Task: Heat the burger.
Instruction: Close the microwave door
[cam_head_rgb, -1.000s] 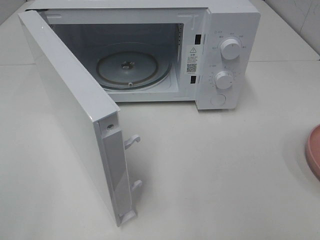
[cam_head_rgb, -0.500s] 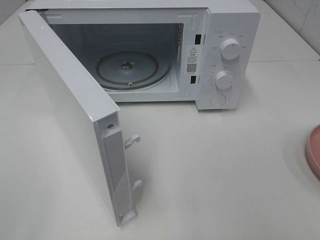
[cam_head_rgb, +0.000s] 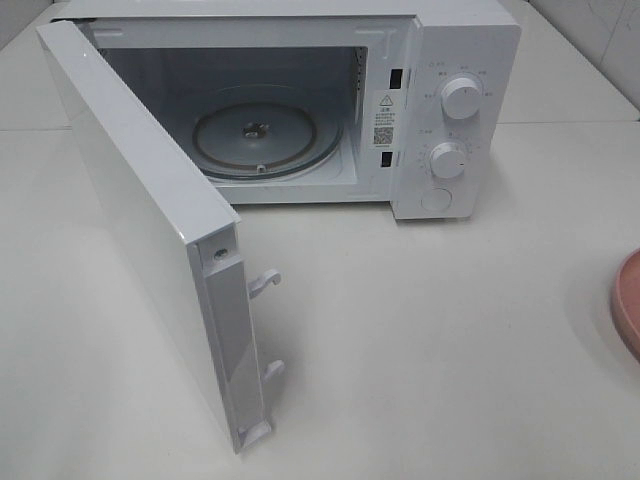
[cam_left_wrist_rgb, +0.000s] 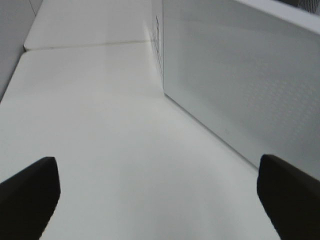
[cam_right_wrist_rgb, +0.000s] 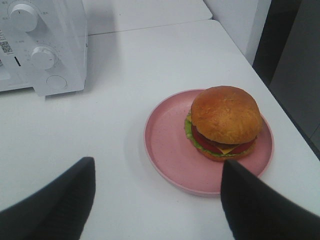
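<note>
The burger, brown bun over green lettuce, sits on a round pink plate in the right wrist view. My right gripper hovers open just short of the plate, one finger over the plate's near rim, gripping nothing. The high view shows only a sliver of the plate at the right edge; the burger is out of that view. The white microwave stands at the back with its door swung wide open and its glass turntable bare. My left gripper is open beside the door's outer face.
The microwave's two knobs and round button are on its right panel. Two door latch hooks stick out from the door's edge. The table's right edge runs close behind the plate.
</note>
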